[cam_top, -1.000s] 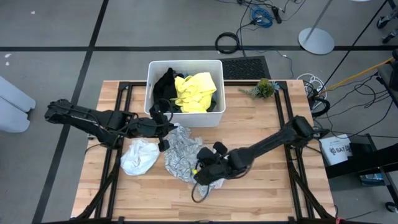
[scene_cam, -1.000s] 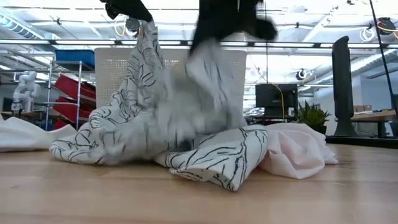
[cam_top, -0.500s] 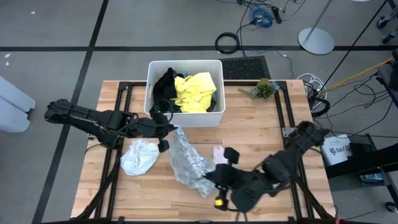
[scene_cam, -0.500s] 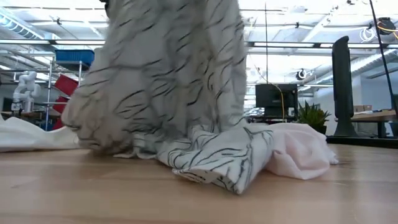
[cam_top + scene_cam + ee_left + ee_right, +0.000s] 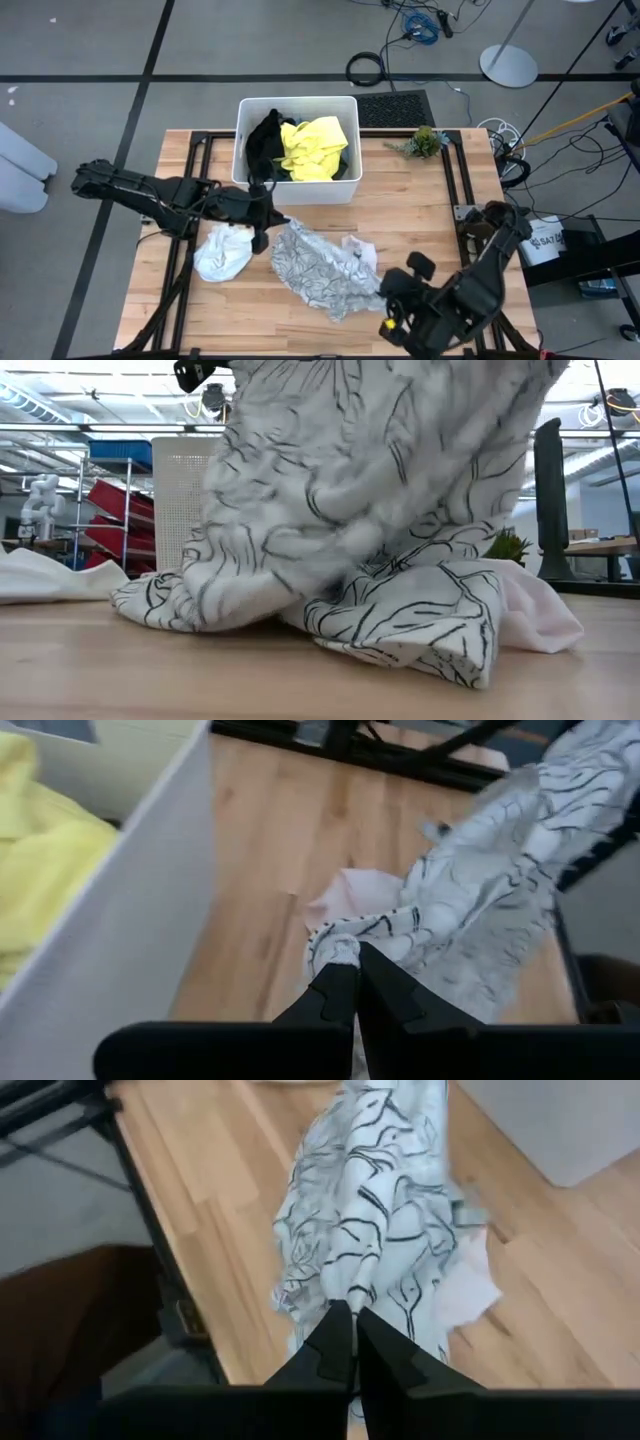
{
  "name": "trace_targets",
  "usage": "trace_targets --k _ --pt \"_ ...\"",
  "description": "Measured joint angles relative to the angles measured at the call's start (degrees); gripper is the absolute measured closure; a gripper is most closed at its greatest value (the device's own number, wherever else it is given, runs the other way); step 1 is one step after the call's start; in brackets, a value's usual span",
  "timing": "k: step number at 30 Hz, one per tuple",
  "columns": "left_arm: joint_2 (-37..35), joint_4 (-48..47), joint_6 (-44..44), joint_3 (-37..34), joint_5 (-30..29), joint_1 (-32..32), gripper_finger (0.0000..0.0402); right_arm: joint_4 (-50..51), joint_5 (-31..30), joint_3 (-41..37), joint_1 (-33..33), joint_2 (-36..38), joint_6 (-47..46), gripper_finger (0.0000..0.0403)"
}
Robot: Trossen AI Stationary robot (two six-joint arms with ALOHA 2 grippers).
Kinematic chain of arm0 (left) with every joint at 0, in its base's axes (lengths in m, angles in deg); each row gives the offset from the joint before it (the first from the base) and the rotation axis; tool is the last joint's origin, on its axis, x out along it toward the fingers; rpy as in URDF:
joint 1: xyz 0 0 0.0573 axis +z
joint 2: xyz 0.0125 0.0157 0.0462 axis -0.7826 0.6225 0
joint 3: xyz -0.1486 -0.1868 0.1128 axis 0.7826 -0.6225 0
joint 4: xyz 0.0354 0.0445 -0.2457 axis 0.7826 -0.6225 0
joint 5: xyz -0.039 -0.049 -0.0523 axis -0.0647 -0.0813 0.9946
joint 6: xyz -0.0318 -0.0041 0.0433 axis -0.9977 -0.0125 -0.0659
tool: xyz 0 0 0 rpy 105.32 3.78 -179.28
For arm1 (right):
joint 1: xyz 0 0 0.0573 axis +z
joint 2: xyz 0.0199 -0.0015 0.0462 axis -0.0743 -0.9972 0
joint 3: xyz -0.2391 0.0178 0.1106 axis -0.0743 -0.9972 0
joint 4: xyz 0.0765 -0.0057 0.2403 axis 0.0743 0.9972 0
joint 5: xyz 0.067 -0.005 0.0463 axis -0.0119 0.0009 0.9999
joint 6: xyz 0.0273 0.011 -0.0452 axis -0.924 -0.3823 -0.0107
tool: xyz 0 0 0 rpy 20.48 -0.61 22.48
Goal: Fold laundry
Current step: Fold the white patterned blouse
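My left tool point(image 5: 268, 222) is clamped on one end of the patterned cloth point(image 5: 322, 270), just in front of the tub point(image 5: 297, 192); the left wrist view shows a bunched corner of it pinched between my shut fingers point(image 5: 345, 988). My right tool point(image 5: 392, 303) grips the other end near the counter's point(image 5: 410, 220) near right part, and the right wrist view shows the fabric point(image 5: 375, 1230) running away from my closed fingertips point(image 5: 345, 1342).

From above, the cloth stretches as a band with its long axis running diagonally, from the far left by the tub toward the near right. The low view shows what the high view cannot: most of the cloth point(image 5: 370, 510) hangs lifted off the counter, with only its lower folds resting on the wood, and a pale pink cloth point(image 5: 540, 615) peeks out behind it on the right of that picture.

The high view shows the rest: a white cloth point(image 5: 224, 251) lies crumpled on the counter left of the patterned one, and the tub holds a yellow garment point(image 5: 313, 147) beside a black one point(image 5: 265, 140).
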Motion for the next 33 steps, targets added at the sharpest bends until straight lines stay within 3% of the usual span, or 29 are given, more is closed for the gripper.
trace_targets --k 4,9,16,21,25,30,33 --pt "0.7 -2.2 0.2 0.0 3.6 -0.3 0.0386 0.3 0.7 -0.2 2.1 0.1 -3.2 0.0403" --pt "3.7 -6.4 0.1 0.0 8.5 -0.6 0.0333 0.4 5.8 -0.9 4.7 0.0 -7.3 0.0403" --pt "9.0 -9.8 4.5 0.0 9.4 -2.0 0.0274 0.3 17.2 -4.8 11.5 -0.1 -23.4 0.0403" --pt "11.7 -7.2 13.7 0.0 9.4 -2.8 0.027 0.3 18.9 -8.1 15.9 -0.2 -34.6 0.0403" --pt "14.3 0.2 20.2 0.0 13.4 -3.8 0.027 0.3 18.8 -10.4 18.0 -0.2 -39.9 0.0403" --pt "19.3 19.6 22.8 0.0 22.4 -6.4 0.0269 0.2 18.8 -12.0 18.8 -0.2 -42.3 0.0403" --pt "24.0 28.3 28.2 0.0 23.0 -8.8 0.0269 0.3 18.7 -12.2 18.8 -0.2 -42.4 0.0402"
